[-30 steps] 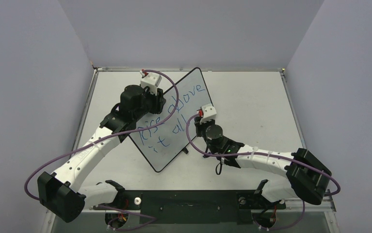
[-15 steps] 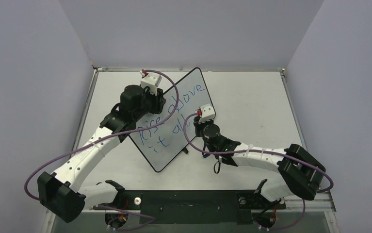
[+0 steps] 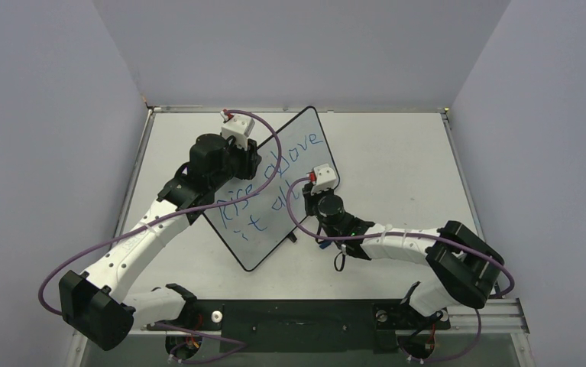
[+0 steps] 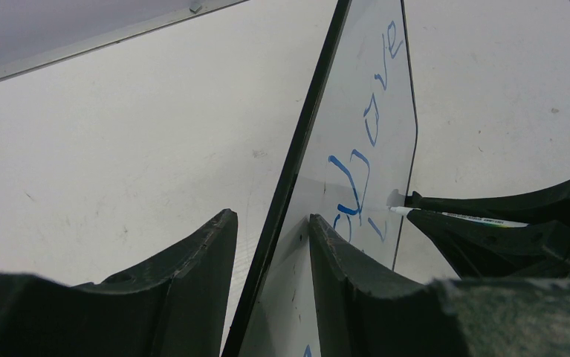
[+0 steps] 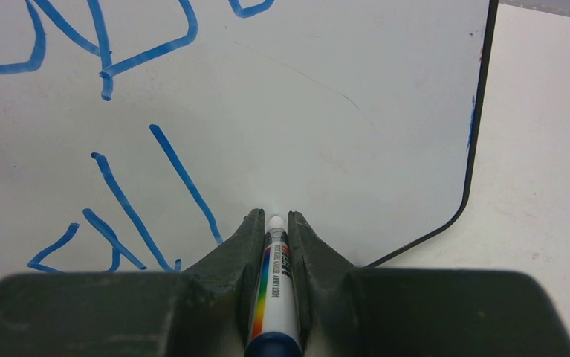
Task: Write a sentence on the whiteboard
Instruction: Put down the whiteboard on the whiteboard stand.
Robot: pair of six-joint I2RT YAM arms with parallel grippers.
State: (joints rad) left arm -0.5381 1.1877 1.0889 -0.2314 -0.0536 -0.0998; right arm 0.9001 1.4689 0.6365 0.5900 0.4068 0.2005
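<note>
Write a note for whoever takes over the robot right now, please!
The left gripper is clamped on one edge of the whiteboard, which stands on the table.
The right gripper is shut on the marker. Its tip is at the board, just right of the last letters; I cannot tell if it touches.
Done: the sentence "Rise above it all" is on the board in blue, in two lines.
Left: probably just lifting the marker away and letting go of the board.
</note>
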